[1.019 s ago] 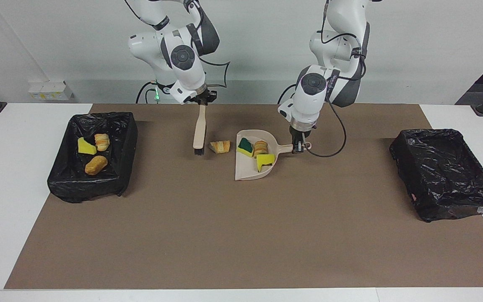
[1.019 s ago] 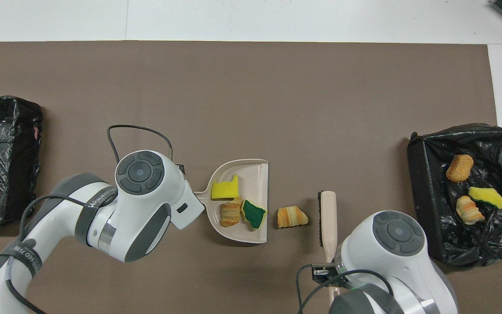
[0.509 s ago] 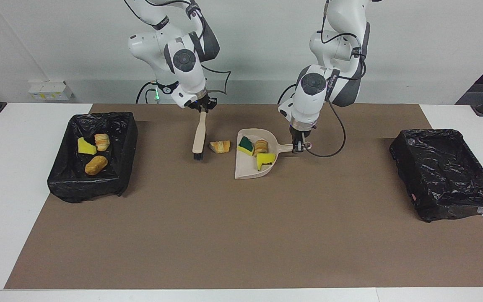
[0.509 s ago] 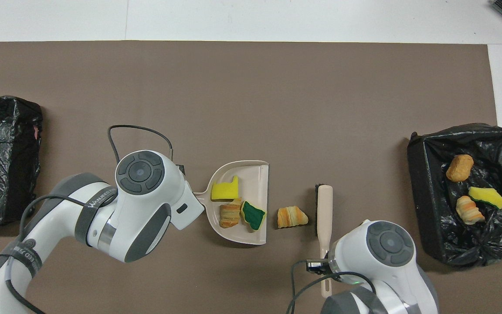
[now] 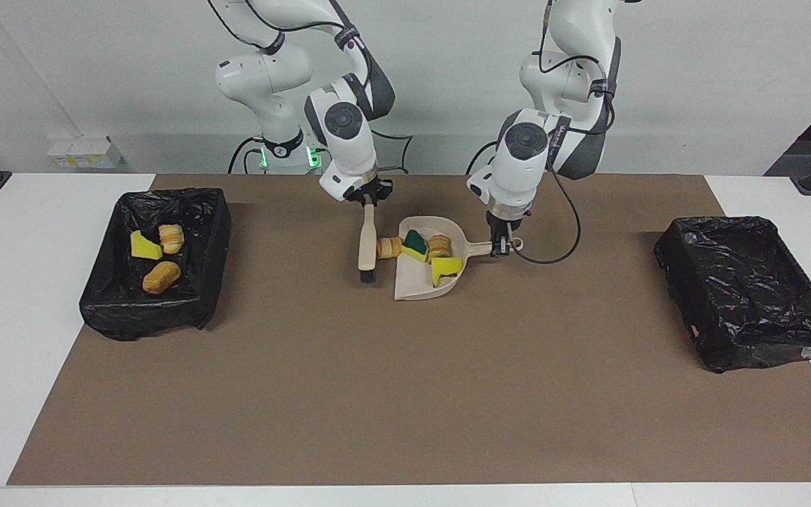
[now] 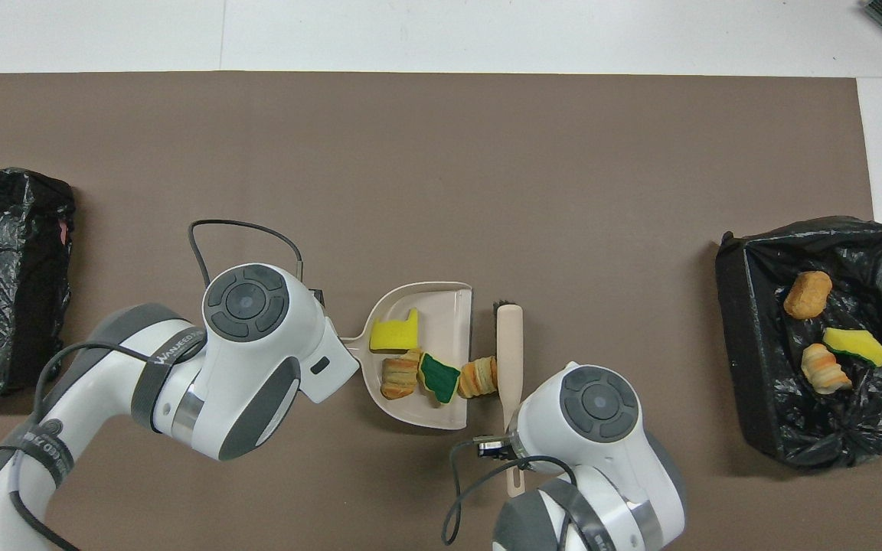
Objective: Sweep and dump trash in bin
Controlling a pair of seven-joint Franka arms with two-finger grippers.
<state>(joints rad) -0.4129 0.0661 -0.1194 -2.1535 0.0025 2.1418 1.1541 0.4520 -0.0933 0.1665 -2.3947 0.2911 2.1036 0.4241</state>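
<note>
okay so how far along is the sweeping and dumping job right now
Done: three scraps lie in the bin at the right arm's end. In hand: the right gripper holds the brush against a bread-like lump at the lip of the dustpan, held by its handle in the left gripper; a green-topped sponge, another lump and a yellow sponge lie inside. Left: dumping the pan.

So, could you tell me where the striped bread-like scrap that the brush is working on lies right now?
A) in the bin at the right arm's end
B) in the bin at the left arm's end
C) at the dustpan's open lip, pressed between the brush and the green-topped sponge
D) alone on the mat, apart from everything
C: the striped scrap sits at the lip of the dustpan, against the brush and beside the green-topped sponge.
</note>
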